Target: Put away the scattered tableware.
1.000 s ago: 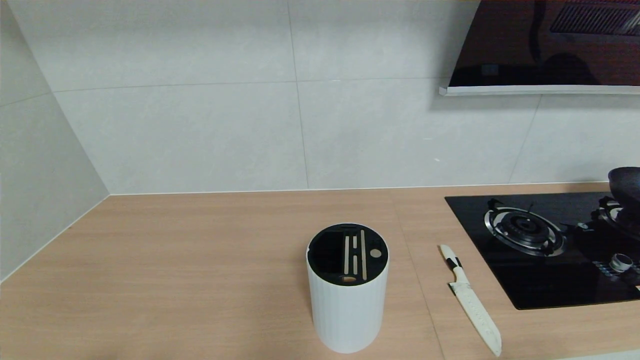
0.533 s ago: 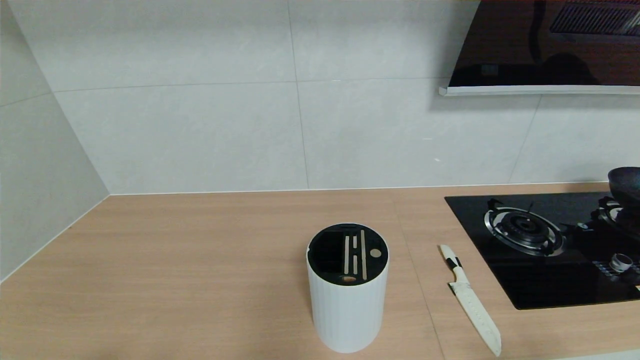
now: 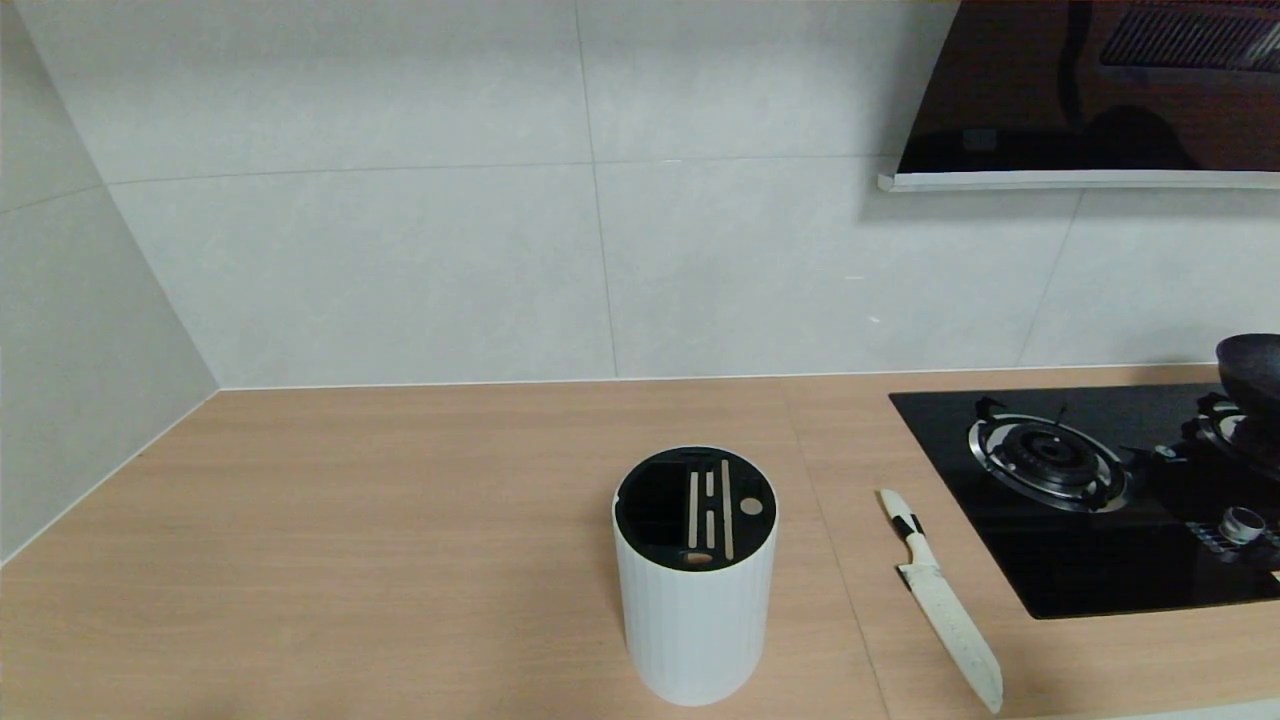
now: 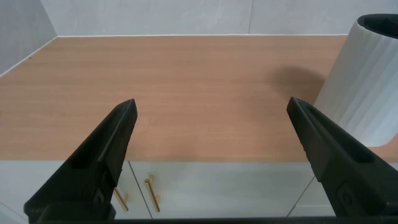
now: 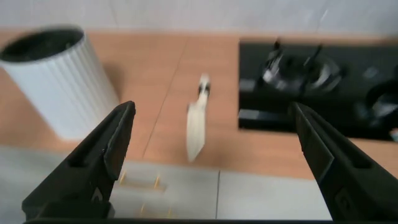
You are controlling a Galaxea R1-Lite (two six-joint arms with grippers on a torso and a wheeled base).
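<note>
- We see the knife (image 3: 940, 600) lying flat on the tabletop (image 3: 400, 520), at 3 o'clock from the upright white holder (image 3: 695, 610), apart from it.
- Our left tool (image 4: 211, 149) and right tool (image 5: 211, 155) both gape, released.

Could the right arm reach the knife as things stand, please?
Probably yes: the right tool is open and faces the knife, which lies alone on the counter between holder and hob.

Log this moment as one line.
knife: flat on counter, right of holder | left hand: open, empty | right hand: open, empty
</note>
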